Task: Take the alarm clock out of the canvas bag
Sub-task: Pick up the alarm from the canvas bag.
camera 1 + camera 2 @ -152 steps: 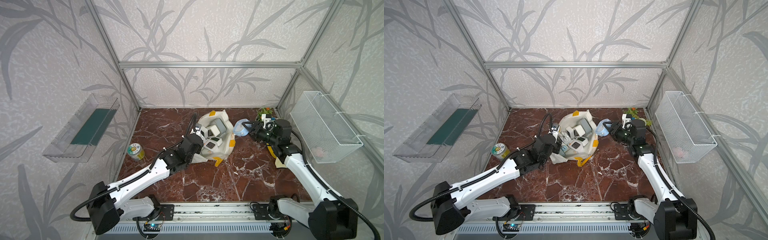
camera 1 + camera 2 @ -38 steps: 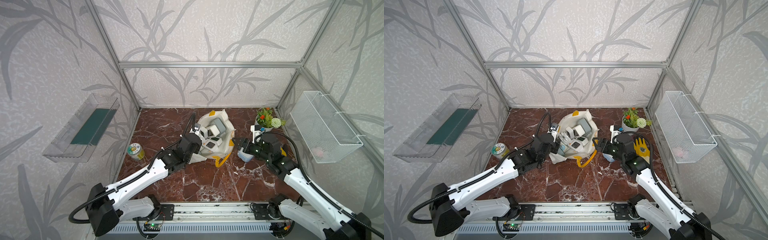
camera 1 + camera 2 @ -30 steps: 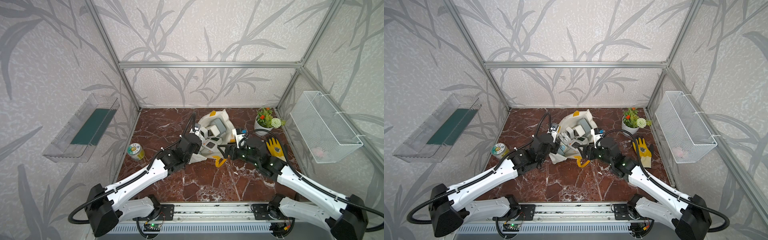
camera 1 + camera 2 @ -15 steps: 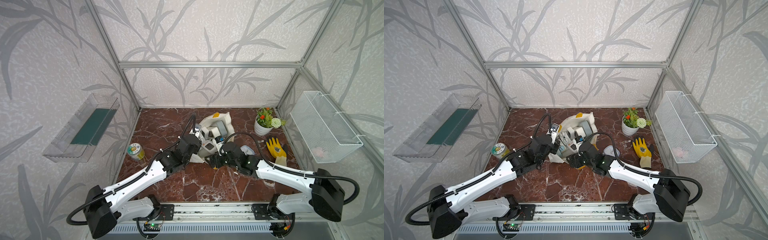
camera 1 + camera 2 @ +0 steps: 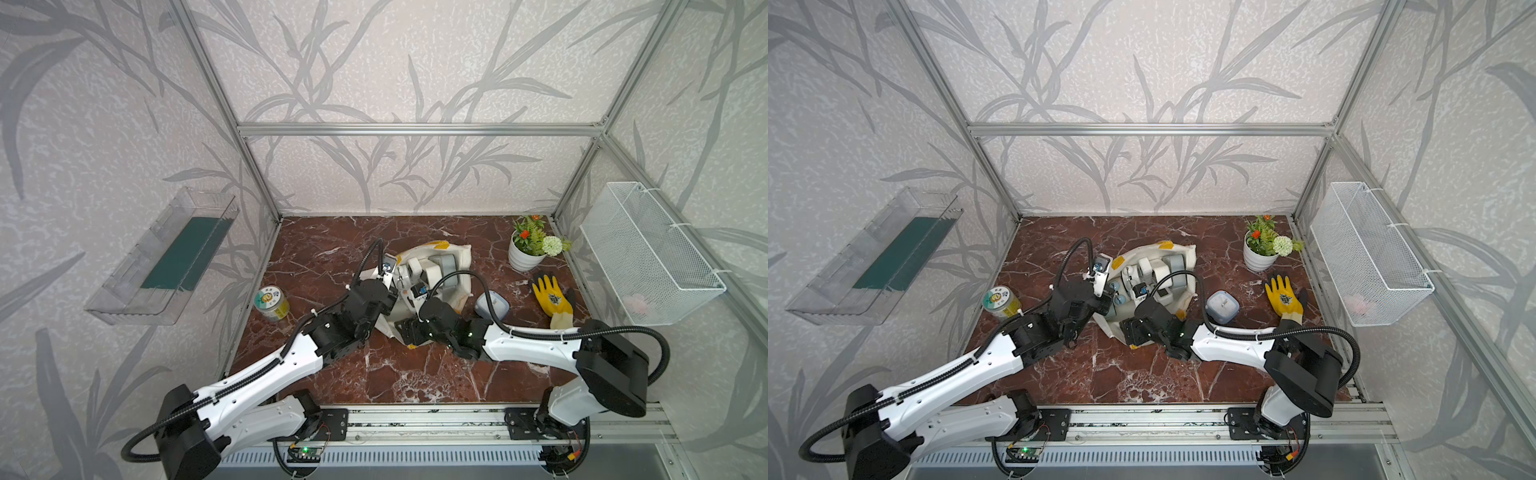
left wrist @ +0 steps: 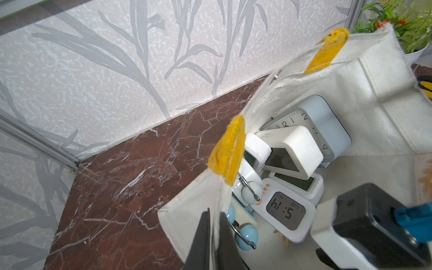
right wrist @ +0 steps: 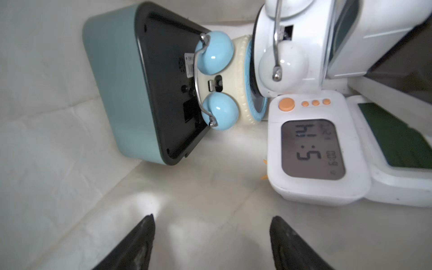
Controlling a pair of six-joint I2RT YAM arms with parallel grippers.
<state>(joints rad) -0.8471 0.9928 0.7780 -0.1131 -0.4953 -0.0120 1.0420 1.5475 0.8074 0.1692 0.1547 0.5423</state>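
- Left pincer (image 6: 214, 214) pinches the rim of the canvas bag (image 6: 385, 98), which lies mid-tabletop (image 5: 332, 249).
- Right pincer (image 7: 211, 221) is spread inside the bag, near the blue twin-bell alarm clock (image 7: 217, 81) but not touching it.

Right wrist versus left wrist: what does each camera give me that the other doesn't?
Right wrist only: the right gripper open inside the canvas bag, and the teal clock with its black back. Left wrist only: the left gripper shut on the bag's rim, the potted plant, an analog clock face. Both: the white digital clock and the blue twin-bell clock.
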